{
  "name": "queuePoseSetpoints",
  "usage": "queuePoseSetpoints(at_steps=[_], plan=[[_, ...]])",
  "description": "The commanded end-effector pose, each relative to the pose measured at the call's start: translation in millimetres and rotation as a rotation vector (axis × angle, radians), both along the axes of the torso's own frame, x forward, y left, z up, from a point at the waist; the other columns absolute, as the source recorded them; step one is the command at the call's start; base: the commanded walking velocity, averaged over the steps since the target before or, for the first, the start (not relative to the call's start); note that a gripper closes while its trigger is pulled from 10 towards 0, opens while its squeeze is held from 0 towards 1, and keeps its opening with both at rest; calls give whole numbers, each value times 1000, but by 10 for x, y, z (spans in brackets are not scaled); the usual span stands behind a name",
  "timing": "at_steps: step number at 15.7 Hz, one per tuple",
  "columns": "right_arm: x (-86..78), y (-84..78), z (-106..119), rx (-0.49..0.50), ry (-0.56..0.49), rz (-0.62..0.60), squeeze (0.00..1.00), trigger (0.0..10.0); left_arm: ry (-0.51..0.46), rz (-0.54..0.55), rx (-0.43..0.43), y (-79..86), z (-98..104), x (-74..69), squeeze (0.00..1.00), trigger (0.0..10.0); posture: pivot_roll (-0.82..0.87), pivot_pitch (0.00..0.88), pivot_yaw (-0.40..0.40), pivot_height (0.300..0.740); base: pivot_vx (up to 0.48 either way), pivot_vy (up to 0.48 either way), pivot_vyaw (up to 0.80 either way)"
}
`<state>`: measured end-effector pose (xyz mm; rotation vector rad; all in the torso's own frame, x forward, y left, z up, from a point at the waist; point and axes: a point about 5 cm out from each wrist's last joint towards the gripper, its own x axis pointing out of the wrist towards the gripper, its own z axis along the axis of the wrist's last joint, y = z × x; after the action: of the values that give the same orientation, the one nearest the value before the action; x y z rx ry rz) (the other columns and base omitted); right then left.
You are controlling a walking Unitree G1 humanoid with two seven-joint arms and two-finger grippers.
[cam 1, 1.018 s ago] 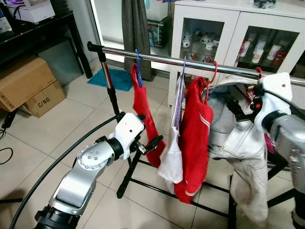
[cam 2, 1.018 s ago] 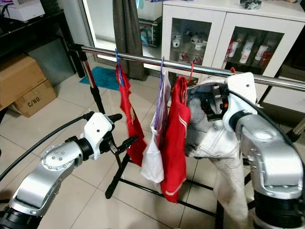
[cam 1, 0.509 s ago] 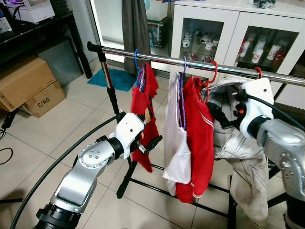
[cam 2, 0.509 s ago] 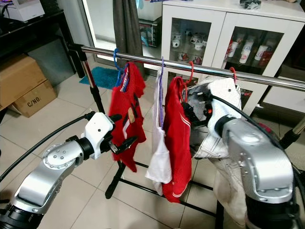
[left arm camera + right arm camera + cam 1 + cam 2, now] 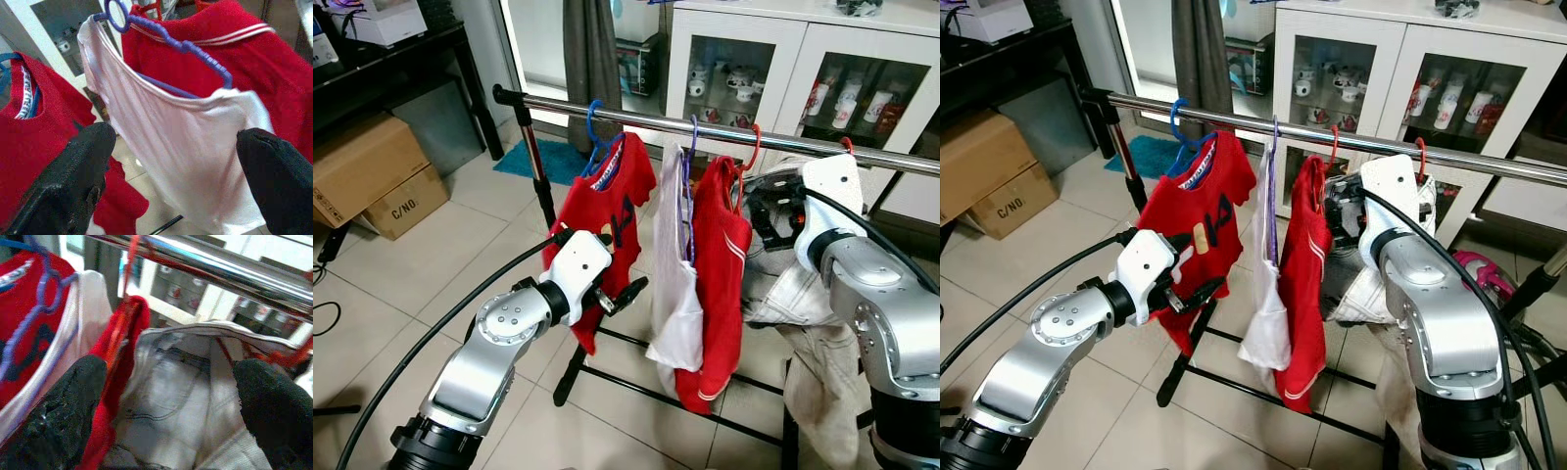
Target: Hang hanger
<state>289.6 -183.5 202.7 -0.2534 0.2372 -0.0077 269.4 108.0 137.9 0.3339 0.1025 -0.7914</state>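
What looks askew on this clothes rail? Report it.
The red T-shirt on the blue hanger is turned broadside along the rail, while the white top and red jersey hang edge-on. The pale trousers droop bunched off their red hanger.

A steel rail (image 5: 636, 119) carries red shirts (image 5: 607, 211), a white top (image 5: 674, 294) and pale trousers (image 5: 813, 313).

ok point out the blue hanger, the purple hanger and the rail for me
blue hanger (image 5: 593, 121), left eye view, on its hook just below the rail
purple hanger (image 5: 188, 48), left wrist view, on its sloping shoulder bar
rail (image 5: 636, 119), left eye view, on the bare chrome between two hangers
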Motion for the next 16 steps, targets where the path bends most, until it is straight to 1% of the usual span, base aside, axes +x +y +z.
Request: queuePoseSetpoints(at_steps=[1,3,4,5,10,13,16], plan=[[24,-21,36,-4,-22,-27,0,10000,-15,-25,-12,-24,37,2,0,10000,-76,0,51,740,0,0,0],[30,-45,14,-15,-15,-56,0,10000,-28,-73,-84,-92,112,-26,0,10000,-78,0,52,740,0,0,0],[33,-64,-10,-15,-10,-81,0,10000,-38,-124,-127,-154,168,-57,0,10000,-81,0,55,740,0,0,0],[35,-64,-30,2,-3,-87,0,10000,-42,-146,-136,-179,182,-72,0,10000,-81,0,55,740,0,0,0],[82,-111,-63,13,-19,-150,0,10000,-46,-157,-133,-190,182,-60,0,10000,-81,0,57,740,0,0,0],[153,-84,-85,2,-27,-130,0,10000,-45,-160,-129,-186,178,-60,0,10000,-81,0,57,740,0,0,0],[250,-116,-87,-13,-39,-124,0,10000,-45,-163,-125,-182,176,-62,0,10000,-78,0,53,740,0,0,0]])
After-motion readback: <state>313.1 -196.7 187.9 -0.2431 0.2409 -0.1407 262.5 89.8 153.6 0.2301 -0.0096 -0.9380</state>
